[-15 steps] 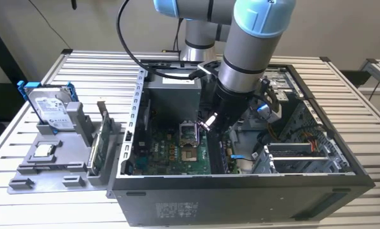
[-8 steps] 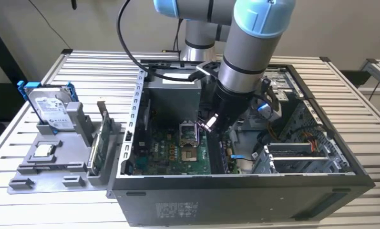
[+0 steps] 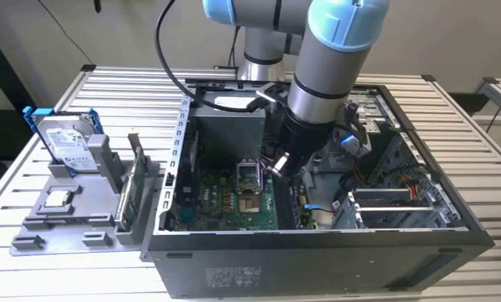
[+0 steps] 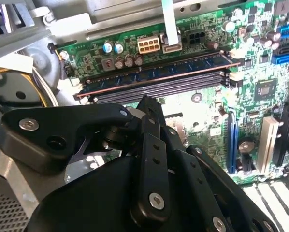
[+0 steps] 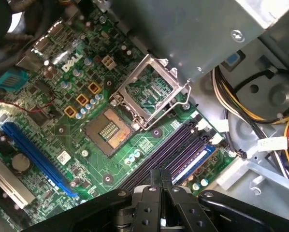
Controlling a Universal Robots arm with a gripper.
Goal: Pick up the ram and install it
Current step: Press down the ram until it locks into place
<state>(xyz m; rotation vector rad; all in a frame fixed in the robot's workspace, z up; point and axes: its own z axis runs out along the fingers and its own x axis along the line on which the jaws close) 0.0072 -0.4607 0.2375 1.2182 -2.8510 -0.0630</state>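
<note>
Ram (image 4: 156, 73) sits in a motherboard (image 5: 81, 121) slot inside the computer case (image 3: 317, 261). Gripper (image 5: 161, 181) hovers just above it, fingers closed, holding nothing.

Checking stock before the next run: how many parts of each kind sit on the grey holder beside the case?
Hard drive: 1
Circuit card: 1
Chip: 1
Total: 3
</note>
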